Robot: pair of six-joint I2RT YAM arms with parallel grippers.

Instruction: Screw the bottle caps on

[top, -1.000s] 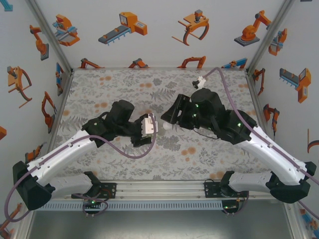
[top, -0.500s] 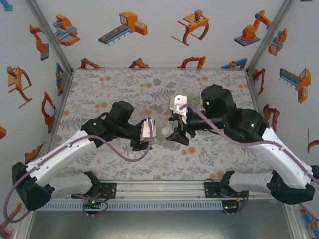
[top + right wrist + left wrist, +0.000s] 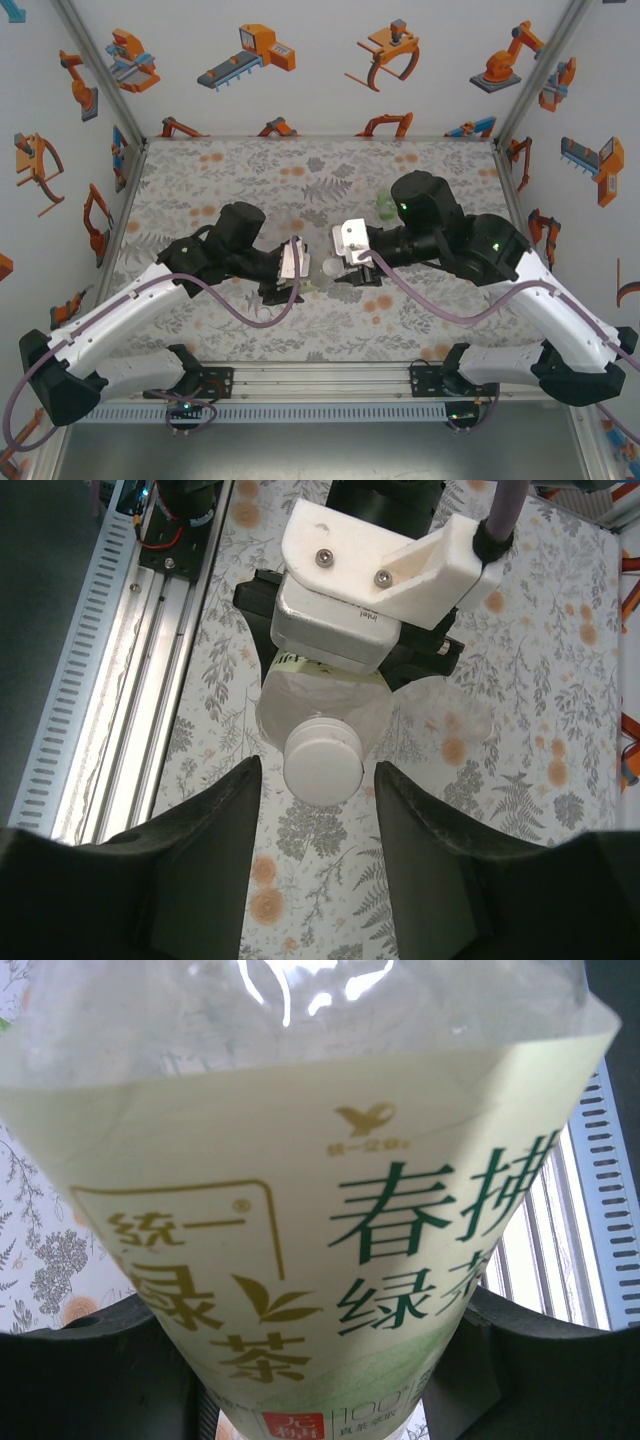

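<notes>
— Over the middle of the worktop [image 3: 200,170], a little toward its near edge: where does the tall bottle [image 3: 300,1210] sit?

— In the left gripper [image 3: 320,1360], which pinches it around the labelled body. The bottle lies tipped over, its long axis running left to right and its neck aimed at the right arm. It seems lifted clear of the worktop.

— And the cap?

— The white cap [image 3: 322,762] sits on the bottle's mouth. How far it is threaded on cannot be told.

— The right gripper [image 3: 318,780]?

— Its fingers [image 3: 215,860] stand spread, one on each side of the cap, with a sliver of worktop visible in both gaps. It faces the cap end-on, roughly in line with the bottle's axis.

— So the coming move depends on what?

— Probably on that shared line: the right arm is nearest the cap and would need to close squarely on it, then twist about the bottle's long axis while the left gripper grips the body.
</notes>
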